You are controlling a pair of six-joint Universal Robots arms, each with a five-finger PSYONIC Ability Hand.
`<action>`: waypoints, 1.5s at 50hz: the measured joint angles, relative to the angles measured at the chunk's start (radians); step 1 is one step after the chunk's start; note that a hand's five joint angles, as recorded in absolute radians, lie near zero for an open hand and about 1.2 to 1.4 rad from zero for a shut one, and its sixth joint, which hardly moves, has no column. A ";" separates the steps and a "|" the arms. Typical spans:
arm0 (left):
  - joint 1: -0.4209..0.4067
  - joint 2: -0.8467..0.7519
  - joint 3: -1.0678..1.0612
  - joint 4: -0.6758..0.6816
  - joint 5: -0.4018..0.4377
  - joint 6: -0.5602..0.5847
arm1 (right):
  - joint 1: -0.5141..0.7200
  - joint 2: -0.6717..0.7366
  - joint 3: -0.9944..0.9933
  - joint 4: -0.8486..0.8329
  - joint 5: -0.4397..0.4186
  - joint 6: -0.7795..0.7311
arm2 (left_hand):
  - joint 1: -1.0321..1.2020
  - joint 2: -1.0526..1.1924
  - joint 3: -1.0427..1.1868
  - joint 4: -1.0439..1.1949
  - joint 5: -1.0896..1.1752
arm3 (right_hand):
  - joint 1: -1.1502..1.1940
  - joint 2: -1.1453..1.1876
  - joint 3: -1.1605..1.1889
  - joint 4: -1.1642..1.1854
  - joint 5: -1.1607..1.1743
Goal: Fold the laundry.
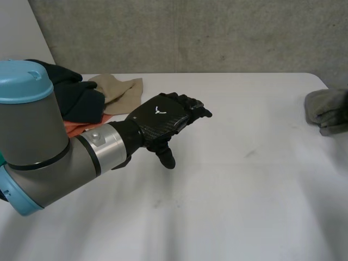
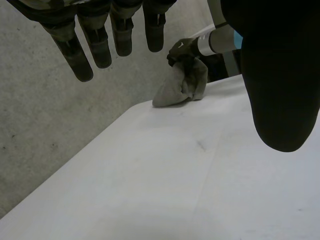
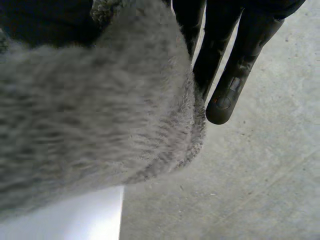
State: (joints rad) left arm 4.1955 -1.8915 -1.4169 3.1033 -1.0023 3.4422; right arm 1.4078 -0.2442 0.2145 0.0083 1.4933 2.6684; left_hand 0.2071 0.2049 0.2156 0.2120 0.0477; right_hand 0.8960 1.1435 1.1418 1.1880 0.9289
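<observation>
- The grey cloth (image 2: 180, 86) sits bunched at the right edge of the counter (image 1: 244, 190), near its far right corner. One end lies on the surface and the rest rises to a peak.
- In the head view the frame cuts the grey cloth off, so its full extent cannot be seen.
- The right robot hand (image 2: 181, 50) is closed on the top of that bunch, as seen from the left wrist camera.
- From the right wrist, straight black fingers (image 3: 232, 75) reach past the fuzzy fabric. The cloth covers the palm and thumb, so how much fabric is in the grasp is hard to make out.
- Below the cloth in that view are a small white patch of counter and the concrete wall (image 3: 250, 190).
- The right arm (image 2: 220, 40) shows only as a silver cuff and a bit of blue cap behind the robot hand.
- The left robot hand (image 1: 160, 120) hangs over the counter left of the middle, well apart from the grey cloth. It is spread wide with straight fingers, the thumb points downward, and it holds nothing.
- The thumb tip does not touch the surface.
- The left arm (image 1: 49, 147) covers the near left part of the counter.
- A pile of laundry lies at the far left corner: a black cloth (image 1: 76, 98) on top, a beige cloth (image 1: 119, 89) beside it, and an orange cloth (image 1: 79, 128) showing beneath as a thin strip. The arm hides part of the pile.
- A grey concrete wall (image 1: 190, 32) stands behind the far edge.
</observation>
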 measured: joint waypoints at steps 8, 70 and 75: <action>-0.001 -0.001 0.002 0.002 0.001 0.000 | -0.010 0.016 0.019 -0.043 0.010 -0.029 | 0.000 0.000 -0.002 -0.001 0.000 | -0.699 -0.920 -0.921 -0.953 -0.866; 0.500 -0.150 0.294 0.236 -0.299 0.086 | 0.474 -1.031 1.378 -0.615 -0.261 -0.208 | -0.004 -0.002 -0.002 -0.002 0.000 | -0.699 -0.924 -0.931 -0.955 -0.870; 0.585 -0.359 0.417 0.243 -0.274 0.244 | 0.568 -1.013 1.506 -0.596 -0.213 -0.208 | -0.004 -0.002 -0.002 -0.002 0.000 | -0.699 -0.924 -0.931 -0.955 -0.870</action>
State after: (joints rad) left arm 4.7807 -2.2507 -1.0000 3.3458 -1.2762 3.6862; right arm 1.9757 -1.2572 1.7208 -0.5879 1.2805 2.4607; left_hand 0.2036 0.2030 0.2136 0.2100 0.0476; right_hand 0.1973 0.2196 0.2109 0.2330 0.0585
